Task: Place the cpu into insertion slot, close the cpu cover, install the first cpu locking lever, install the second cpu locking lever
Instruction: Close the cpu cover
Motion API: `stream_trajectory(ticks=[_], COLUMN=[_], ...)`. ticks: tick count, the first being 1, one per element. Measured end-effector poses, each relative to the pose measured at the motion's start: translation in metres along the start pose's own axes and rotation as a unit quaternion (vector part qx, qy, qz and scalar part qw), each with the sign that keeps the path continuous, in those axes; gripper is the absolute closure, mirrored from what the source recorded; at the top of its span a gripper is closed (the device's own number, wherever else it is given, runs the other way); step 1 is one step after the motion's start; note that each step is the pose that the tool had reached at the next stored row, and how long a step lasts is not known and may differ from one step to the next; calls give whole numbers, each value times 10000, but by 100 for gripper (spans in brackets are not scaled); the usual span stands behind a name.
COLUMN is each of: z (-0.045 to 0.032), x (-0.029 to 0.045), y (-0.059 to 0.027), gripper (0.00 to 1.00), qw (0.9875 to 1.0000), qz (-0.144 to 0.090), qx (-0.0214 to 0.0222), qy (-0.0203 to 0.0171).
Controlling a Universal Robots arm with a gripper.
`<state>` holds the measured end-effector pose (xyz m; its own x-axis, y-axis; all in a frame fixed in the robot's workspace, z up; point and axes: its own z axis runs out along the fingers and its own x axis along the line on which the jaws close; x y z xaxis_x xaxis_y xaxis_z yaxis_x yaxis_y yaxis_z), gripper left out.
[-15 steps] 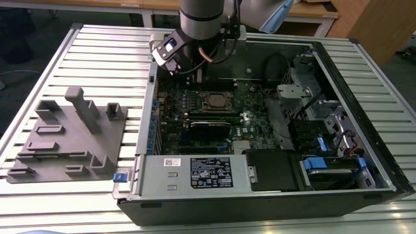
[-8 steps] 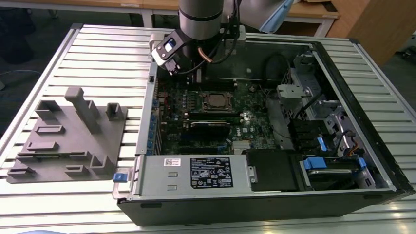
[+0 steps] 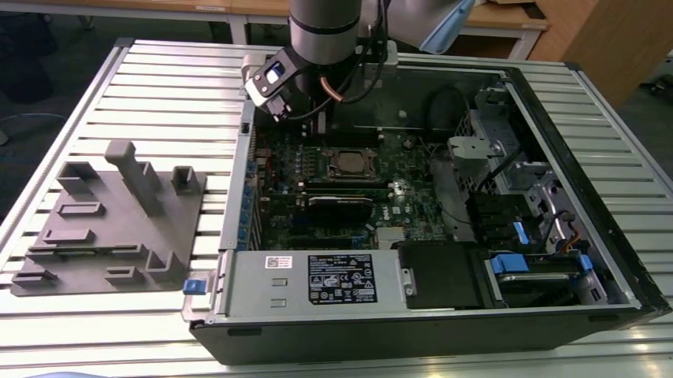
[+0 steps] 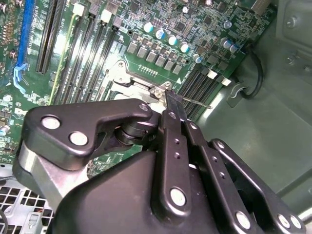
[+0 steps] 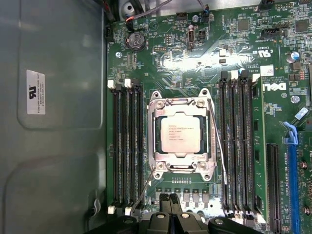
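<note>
Square silver-grey metal cpu lies in the insertion slot of the green circuit board, under the thin silver cpu cover frame.
Long narrow black memory sockets stand at both sides, with a smooth grey case wall beyond. The black tool, fingers together, hangs just beside the cover's edge, near a thin wire lever.

Tally: one open computer case on one table, with one grey fixture beside it.
In the first wrist view, the board carries one cpu, one cpu cover, two thin wire levers, eight memory slots in two banks of four, one coin cell and one blue card slot; one white label, one end effector.
</note>
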<state>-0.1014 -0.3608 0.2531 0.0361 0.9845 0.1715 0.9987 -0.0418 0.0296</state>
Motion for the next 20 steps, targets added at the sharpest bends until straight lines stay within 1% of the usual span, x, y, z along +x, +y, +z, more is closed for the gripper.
stream_trajectory(ticks=[2,4,6,15,20], z=[-1,-1,-2,-6,-6], x=[-2,-7,-10,-30,-32], y=[1,1,1,-15,-17], gripper=[89,89,89,89,89], qw=[10000,10000,9999,9998,9998], qz=[1,3,4,7,8], qx=[2,4,5,8,9], qy=[38,84,113,203,215])
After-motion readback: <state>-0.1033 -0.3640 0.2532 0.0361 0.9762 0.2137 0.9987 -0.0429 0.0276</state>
